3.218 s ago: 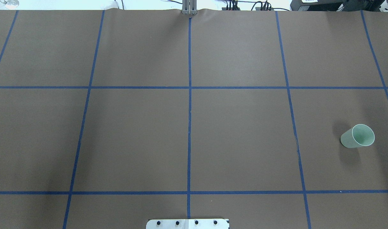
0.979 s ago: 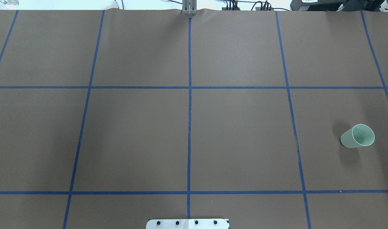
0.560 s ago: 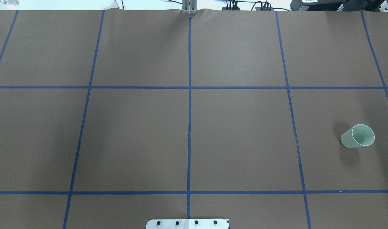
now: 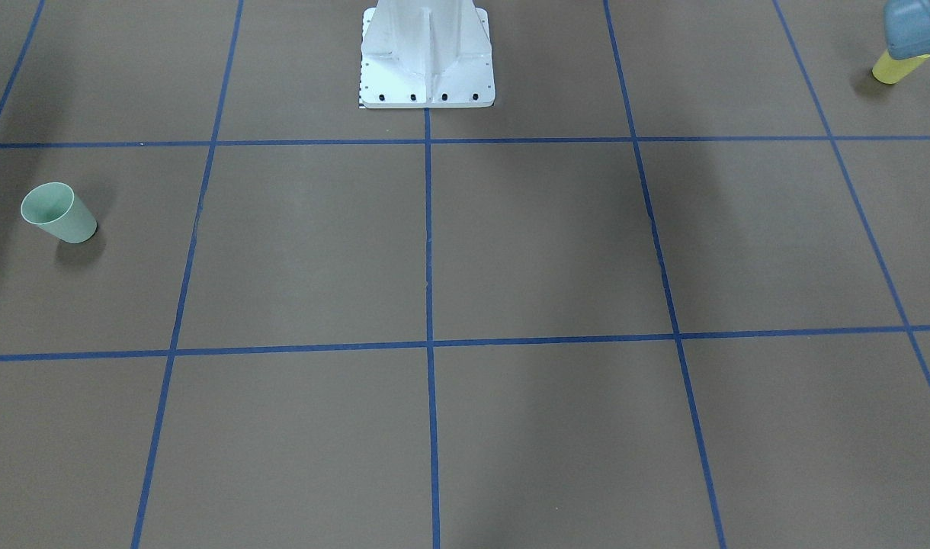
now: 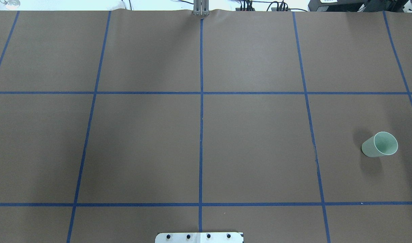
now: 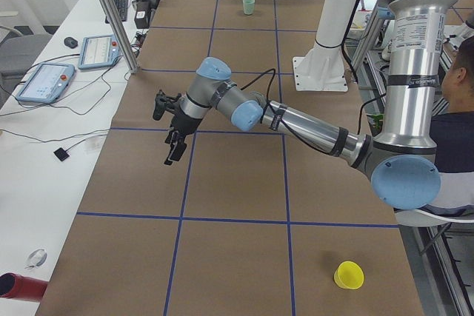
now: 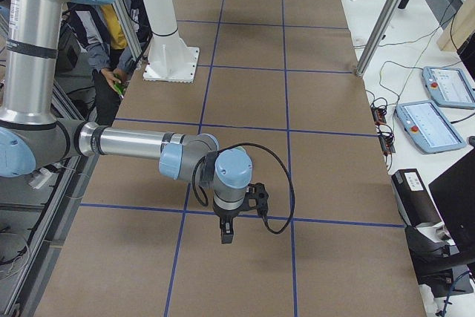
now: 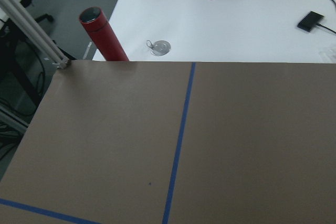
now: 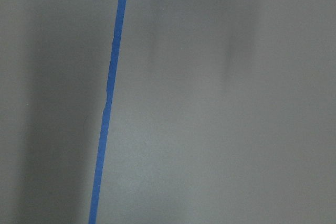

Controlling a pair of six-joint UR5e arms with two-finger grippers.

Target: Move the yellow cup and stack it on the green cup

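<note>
The yellow cup (image 6: 349,275) is standing mouth up on the brown table (image 5: 142,141). It is sitting at the end on the robot's left, close to the robot's side. In the front view a grey-blue part of the left arm (image 4: 911,27) is hiding the cup's top. The green cup (image 5: 379,145) is standing mouth up too, way over at the other end on the robot's right. The two cups are sitting well apart. Blue tape lines (image 5: 201,135) are cutting the table into squares, and the white robot base (image 4: 427,53) is sitting at the middle of the robot's edge.

The left claw (image 6: 170,157) is hanging over the table and pointing down above a blue line, well apart from the yellow cup. The right claw (image 7: 225,237) is also hanging over the table and pointing down near a blue line. Only the side views are showing the claws, and both are wide open. Neither claw is touching a cup.

A red bottle (image 8: 102,34) is sitting on the white desk, just past the table's corner. A person (image 6: 453,109) is showing at the edge, behind the robot.
</note>
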